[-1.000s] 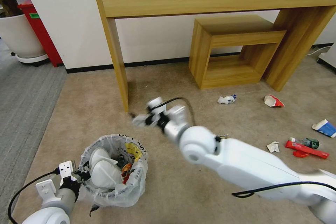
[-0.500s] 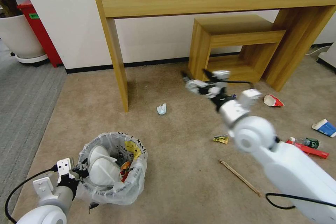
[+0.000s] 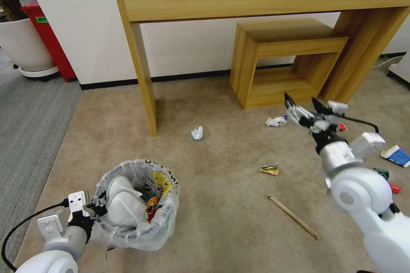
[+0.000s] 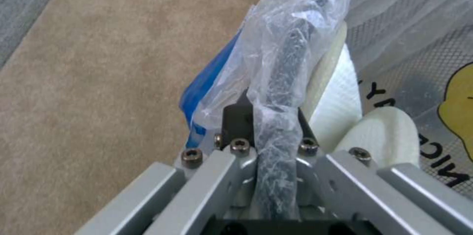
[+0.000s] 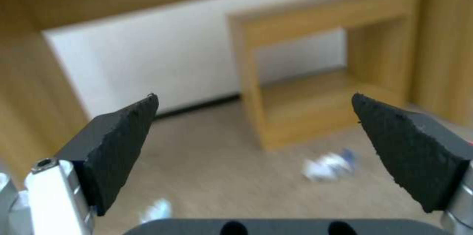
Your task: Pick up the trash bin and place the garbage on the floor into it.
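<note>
Out over the beige floor point(image 3: 222, 222), by the low wooden shelf unit point(image 3: 282, 64), the right gripper point(image 3: 304, 102) hangs with jaws spread wide and nothing between them. A crumpled white-blue paper point(image 3: 276, 121) lies just beside it on the carpet and sits between the pads in the right wrist view point(image 5: 327, 164).

Judged step: reach for that paper. To do it well, centre the wad between the pads, come down until the tips nearly brush the pile, then close slowly; crumpled paper is light and will likely skid if nudged from one side.

Left gripper point(image 3: 87, 211) is clenched on the trash bin point(image 3: 136, 204) at its rim, bag film pinched in the jaws point(image 4: 276, 91). Bin sits toward the near left part of the carpet, well apart from the paper. It is small and round, with a crinkly translucent liner and black lettering at the rim, and holds two white slippers point(image 3: 124, 204) and some wrappers.
</note>
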Available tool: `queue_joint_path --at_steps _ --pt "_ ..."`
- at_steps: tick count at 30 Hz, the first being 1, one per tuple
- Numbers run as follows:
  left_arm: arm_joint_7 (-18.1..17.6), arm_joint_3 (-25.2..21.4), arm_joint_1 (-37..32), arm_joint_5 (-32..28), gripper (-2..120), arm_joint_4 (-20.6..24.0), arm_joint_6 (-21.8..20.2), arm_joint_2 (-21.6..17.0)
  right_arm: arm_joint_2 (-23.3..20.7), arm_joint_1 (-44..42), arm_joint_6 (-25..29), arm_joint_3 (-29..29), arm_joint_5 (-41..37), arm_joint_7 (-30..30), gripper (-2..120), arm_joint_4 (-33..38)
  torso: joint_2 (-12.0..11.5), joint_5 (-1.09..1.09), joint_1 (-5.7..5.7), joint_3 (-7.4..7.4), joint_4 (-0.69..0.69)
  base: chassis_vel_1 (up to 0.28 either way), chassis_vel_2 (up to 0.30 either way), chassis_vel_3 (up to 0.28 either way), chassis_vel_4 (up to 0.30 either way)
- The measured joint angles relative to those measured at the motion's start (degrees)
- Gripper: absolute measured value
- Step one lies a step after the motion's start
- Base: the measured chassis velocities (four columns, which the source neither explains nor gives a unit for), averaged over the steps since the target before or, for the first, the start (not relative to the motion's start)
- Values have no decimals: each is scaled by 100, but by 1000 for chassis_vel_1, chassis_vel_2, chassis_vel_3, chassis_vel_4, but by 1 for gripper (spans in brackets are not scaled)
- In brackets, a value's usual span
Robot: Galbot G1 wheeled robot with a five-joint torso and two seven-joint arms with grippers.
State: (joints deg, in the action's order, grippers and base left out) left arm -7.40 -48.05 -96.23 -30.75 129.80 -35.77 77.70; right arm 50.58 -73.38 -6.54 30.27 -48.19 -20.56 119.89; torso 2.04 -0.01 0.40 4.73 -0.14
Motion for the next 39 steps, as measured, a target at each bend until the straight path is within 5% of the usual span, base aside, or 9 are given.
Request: queue_joint_path --at_steps 15,39 --pt "47 115 201 6 1 -235 11 -83 185 -396 222 -52 640 -125 100 -1006 0 -2 0 0 0 0 0 0 0" --pt "83 146 160 63 1 -277 134 -93 475 -464 223 -84 1001 -64 100 -1011 0 -3 0 1 0 0 0 0 0"
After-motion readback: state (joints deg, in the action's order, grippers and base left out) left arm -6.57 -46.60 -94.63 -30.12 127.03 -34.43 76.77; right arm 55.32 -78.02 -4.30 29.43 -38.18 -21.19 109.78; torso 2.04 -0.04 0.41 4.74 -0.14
